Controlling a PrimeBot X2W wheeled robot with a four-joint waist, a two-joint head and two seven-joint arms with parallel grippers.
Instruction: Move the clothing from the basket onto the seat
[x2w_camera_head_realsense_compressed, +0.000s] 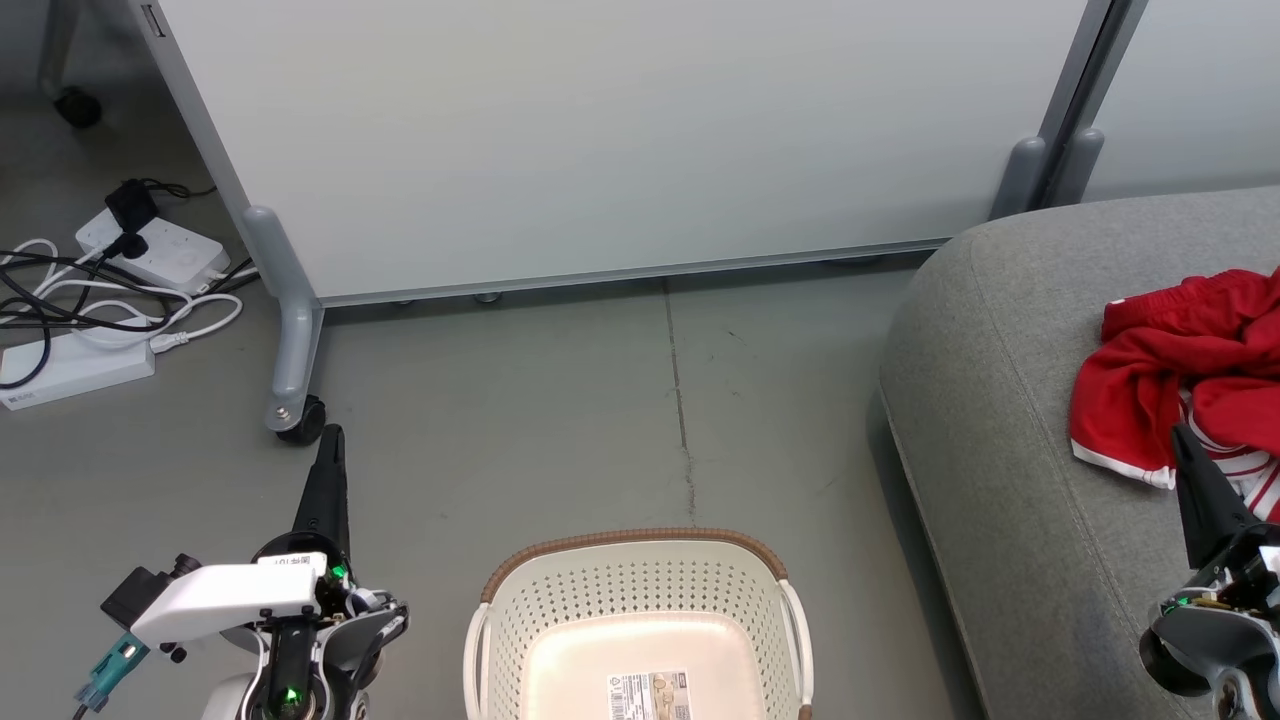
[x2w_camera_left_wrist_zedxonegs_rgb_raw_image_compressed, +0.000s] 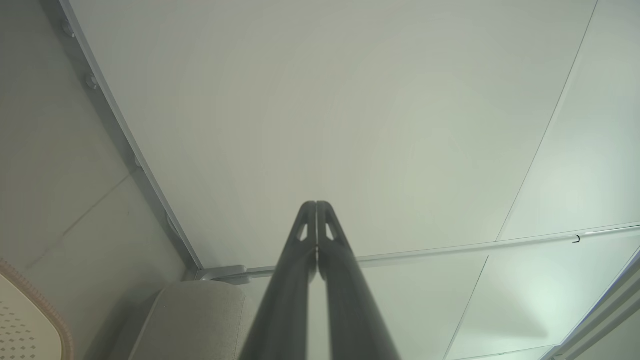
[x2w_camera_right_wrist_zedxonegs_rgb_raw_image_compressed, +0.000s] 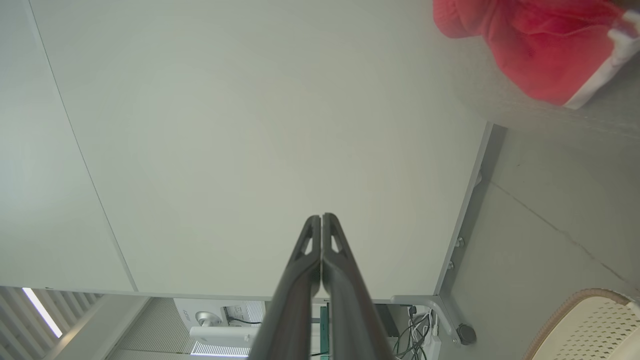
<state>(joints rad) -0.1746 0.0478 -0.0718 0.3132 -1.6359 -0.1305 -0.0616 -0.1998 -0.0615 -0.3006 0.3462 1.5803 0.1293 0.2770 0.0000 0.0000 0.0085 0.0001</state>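
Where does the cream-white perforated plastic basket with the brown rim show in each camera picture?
Head view: basket, bottom centre.
Left wrist view: basket, bottom left corner.
Right wrist view: basket, bottom right corner.
Shared landmark: the large white partition panel.

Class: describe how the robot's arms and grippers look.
Both have long, dark, tapering fingers with small cut-outs near the tips. The left gripper has a white casing, green lights and a teal plug; the right gripper a grey wrist and green light.
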